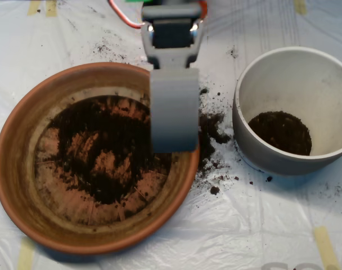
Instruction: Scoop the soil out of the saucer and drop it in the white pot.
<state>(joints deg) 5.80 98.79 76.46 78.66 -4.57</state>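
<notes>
Hidden and cut-off items, overhead view:

- Scoop (174, 109): its grey shell is covering part of the saucer (16, 169) rim and floor on the right; whatever lies inside the shell is staying unseen.
- Arm (172, 28): the top edge is cutting it off.
- Soil (98, 152): the scoop is overlapping the patch's right margin.
- White pot (255, 149): the right edge is clipping its rim.
- Spilled crumbs (213, 132): the shell is partly hiding them, and the finest are too small to count.
- Tape strips (325, 244) on the bench: the frame edges are cropping them.
</notes>
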